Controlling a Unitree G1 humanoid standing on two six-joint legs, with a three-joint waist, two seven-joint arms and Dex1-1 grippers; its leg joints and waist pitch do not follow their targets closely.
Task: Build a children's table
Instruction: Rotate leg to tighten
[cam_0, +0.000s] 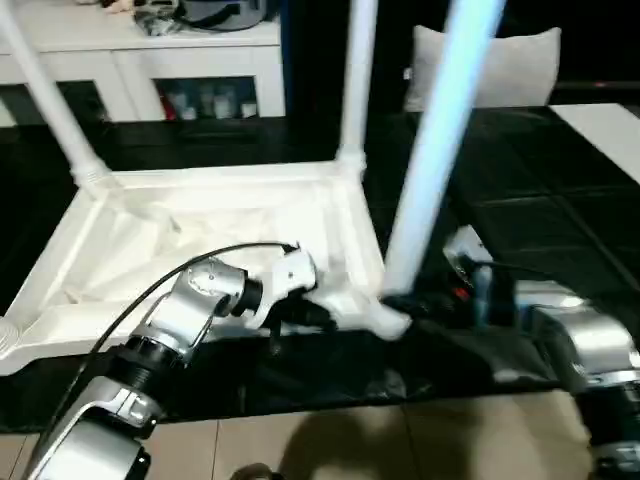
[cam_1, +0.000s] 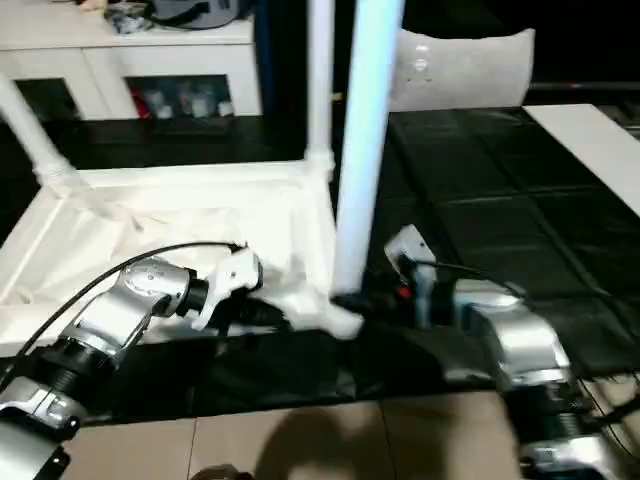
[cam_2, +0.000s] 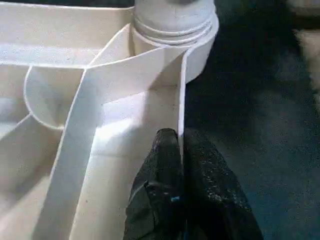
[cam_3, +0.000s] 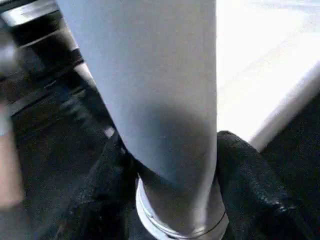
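The white table top (cam_0: 230, 182) lies upside down on a black mat, ribbed underside up. Two white legs stand in its far corner sockets, one on the left (cam_0: 45, 90) and one on the right (cam_0: 358, 80). A third leg (cam_0: 430, 170) stands tilted in the near right socket (cam_2: 175, 30). My right gripper (cam_3: 172, 160) is shut on this leg just above its base, one black finger (cam_3: 245, 165) on each side. Beside that corner, my left gripper (cam_2: 180, 137) is shut on the table top's near rim wall, also seen from the head (cam_0: 315, 315).
A white cabinet (cam_0: 150, 60) with glass doors stands at the back left. A grey cushion (cam_0: 520, 65) leans at the back right, near a white panel (cam_0: 610, 125). Tan floor tiles (cam_0: 350, 440) border the mat's near edge.
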